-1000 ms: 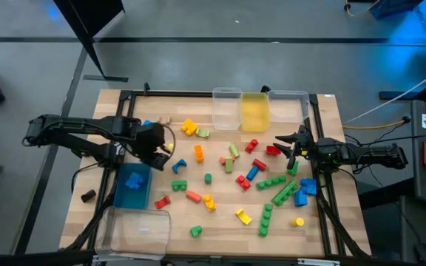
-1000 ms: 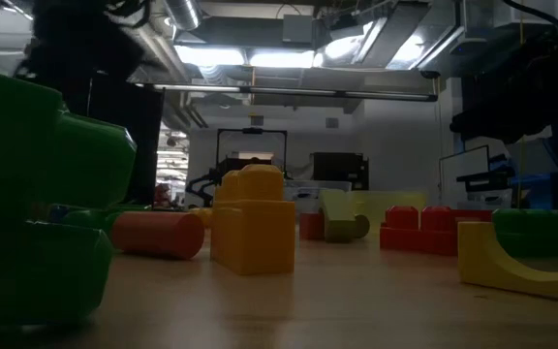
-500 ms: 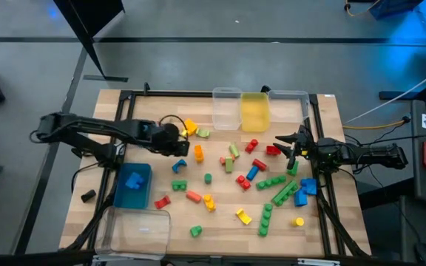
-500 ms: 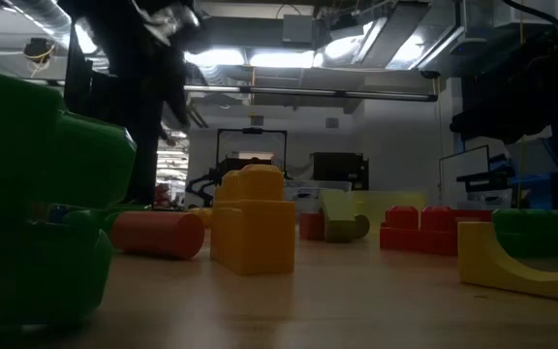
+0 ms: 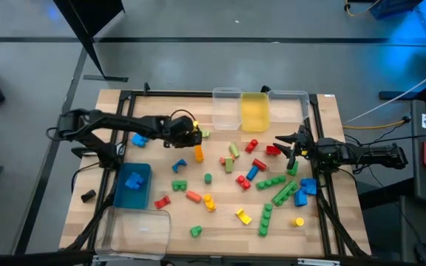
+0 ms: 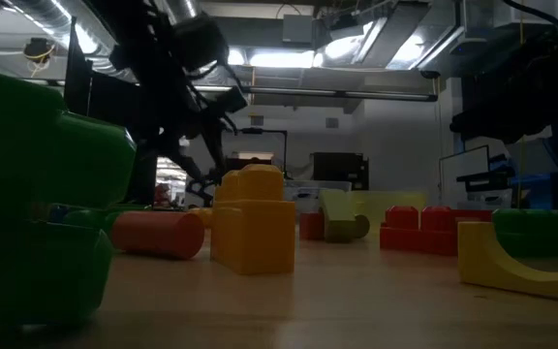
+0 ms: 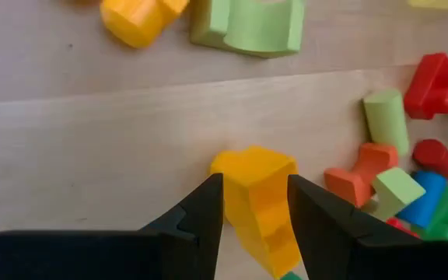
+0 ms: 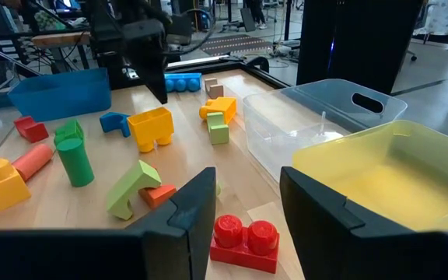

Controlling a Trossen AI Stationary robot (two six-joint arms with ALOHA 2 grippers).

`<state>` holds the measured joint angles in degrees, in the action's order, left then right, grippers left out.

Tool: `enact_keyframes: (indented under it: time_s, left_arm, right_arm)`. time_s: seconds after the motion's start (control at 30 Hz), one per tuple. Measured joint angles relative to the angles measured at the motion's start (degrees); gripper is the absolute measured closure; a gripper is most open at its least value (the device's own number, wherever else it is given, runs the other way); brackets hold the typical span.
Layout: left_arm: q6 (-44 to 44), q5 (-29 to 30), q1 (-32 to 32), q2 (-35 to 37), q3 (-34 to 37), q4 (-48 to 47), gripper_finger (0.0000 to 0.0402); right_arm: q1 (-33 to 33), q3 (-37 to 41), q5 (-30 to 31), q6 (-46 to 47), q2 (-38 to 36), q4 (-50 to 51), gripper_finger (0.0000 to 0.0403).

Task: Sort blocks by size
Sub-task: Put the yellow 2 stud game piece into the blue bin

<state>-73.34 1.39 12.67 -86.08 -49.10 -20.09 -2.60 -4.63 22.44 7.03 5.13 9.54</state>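
The left hand (image 7: 255, 214) stands parted, straddling the orange studded plastic block (image 7: 257, 194) lying on the wooden counter (image 5: 228, 210) towards ten o'clock from its centre. Lower squarely, clench on the flat sides, then lift. The right hand (image 8: 243, 210) waits at three o'clock, released and empty.

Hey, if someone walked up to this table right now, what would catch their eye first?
Probably the scatter of bright blocks across the middle of the wooden table, thickest toward the right side. Next, the left gripper reaching in, its fingers on either side of an orange block near the table's centre. The right gripper waits open at the right edge, over a red block.
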Motion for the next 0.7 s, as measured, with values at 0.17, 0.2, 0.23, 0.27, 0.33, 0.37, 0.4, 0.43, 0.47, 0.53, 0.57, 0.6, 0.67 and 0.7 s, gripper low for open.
enact_keyframes:
  time_s: [0.17,0.2,0.23,0.27,0.33,0.37,0.4,0.43,0.47,0.53,0.57,0.6,0.67,0.7]
  left_arm:
    - [-0.15,-0.99,-0.19,-0.05,0.00,0.11,0.0272]
    - [-0.17,-0.99,-0.32,-0.05,0.00,-0.01,0.0272]
    - [-0.17,-0.99,-0.46,-0.05,0.00,0.04,0.0272]
    - [-0.18,-0.99,-0.70,-0.24,0.00,0.19,0.0272]
    - [-0.89,-1.09,-1.09,-1.00,-0.02,0.30,0.0272]
    - [-1.34,-1.18,-1.36,-1.43,0.01,0.10,0.0272]
    - [-1.55,-1.19,-1.62,-1.81,0.02,0.35,0.0272]
    - [-1.51,-1.20,-1.82,-2.07,0.01,0.92,0.0272]
    - [-1.46,-1.18,-1.94,-2.55,-0.02,1.21,0.0272]
    - [-1.62,-1.25,-1.95,-3.49,0.00,1.31,0.0273]
    - [-1.73,-1.25,-1.95,-3.98,0.00,1.57,0.0272]
    - [-1.75,-1.22,-1.91,-4.41,0.00,1.85,0.0272]
    - [-1.70,-1.22,-1.64,-5.38,0.00,2.32,0.0272]
    - [-1.71,-1.23,-1.48,-5.90,0.00,2.64,0.0272]
  right_arm:
    - [0.00,-0.01,0.00,0.00,0.01,0.02,0.0256]
    - [0.01,0.00,0.00,-0.02,-0.01,0.02,0.0256]
    - [0.01,-0.02,0.00,-0.02,-0.01,0.02,0.0256]
    - [-0.01,0.00,0.00,-0.02,-0.01,0.02,0.0256]
    - [0.00,0.00,0.00,-0.02,-0.01,0.02,0.0256]
    - [0.01,0.00,0.00,-0.02,0.01,0.02,0.0256]
    - [0.00,-0.01,0.00,-0.02,-0.01,0.02,0.0256]
    - [0.00,-0.01,0.00,-0.02,-0.01,0.04,0.0256]
    - [0.01,0.00,0.00,-0.02,0.01,0.02,0.0256]
    - [0.01,-0.01,0.00,-0.02,0.01,0.04,0.0256]
    - [0.01,-0.01,0.00,-0.02,0.01,0.04,0.0256]
    - [0.01,0.00,0.00,-0.02,0.00,0.04,0.0256]
    - [0.01,0.00,0.00,-0.03,-0.01,0.04,0.0256]
    - [0.01,-0.02,0.00,-0.04,-0.01,0.04,0.0256]
